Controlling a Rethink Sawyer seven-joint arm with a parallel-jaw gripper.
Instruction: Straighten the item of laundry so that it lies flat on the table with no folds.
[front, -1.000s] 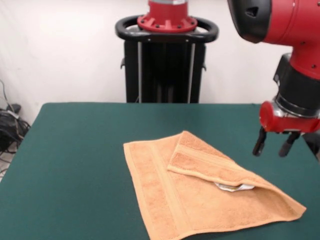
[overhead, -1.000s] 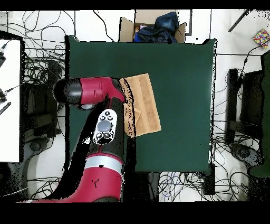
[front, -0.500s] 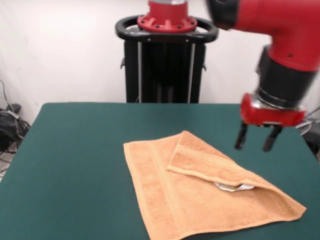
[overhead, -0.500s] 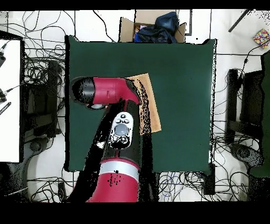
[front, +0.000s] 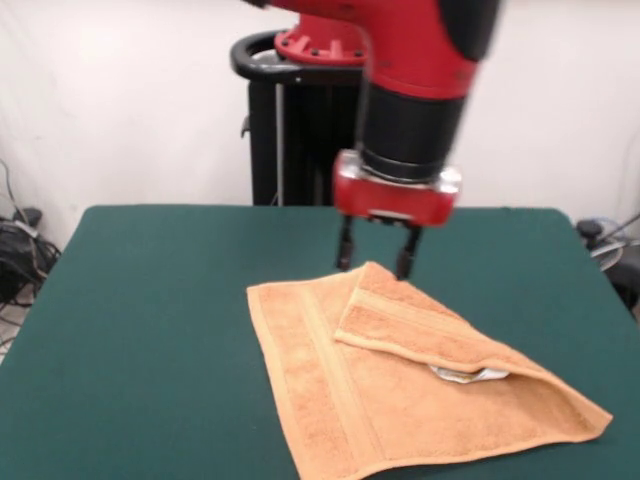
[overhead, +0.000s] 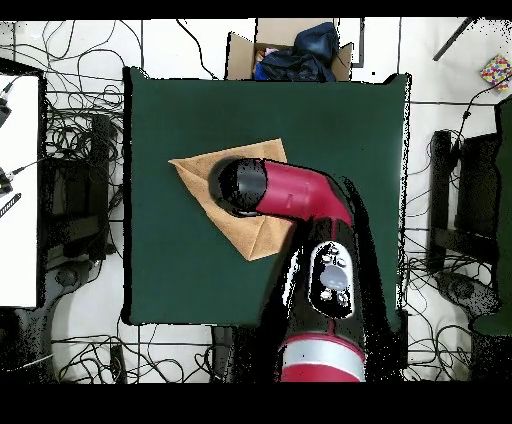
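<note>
The orange-tan washcloth (front: 400, 390) lies on the dark green table (front: 150, 330) with one corner folded over onto itself; a small white tag (front: 468, 375) peeks out from under the fold. My gripper (front: 375, 258) is open and empty, high above the folded cloth's middle. In the overhead view the arm (overhead: 300, 195) covers the middle of the washcloth (overhead: 200, 180), and the gripper is hidden under the arm.
The black pedestal (front: 330, 120) stands at the table's far edge. A cardboard box with dark cloth (overhead: 295, 50) sits beyond the table's top edge in the overhead view. Cables lie on the floor around the table.
The arm has swung left in the front view, from beside the cloth's right side to high over its middle. The gripper stays open. The washcloth has not moved.
</note>
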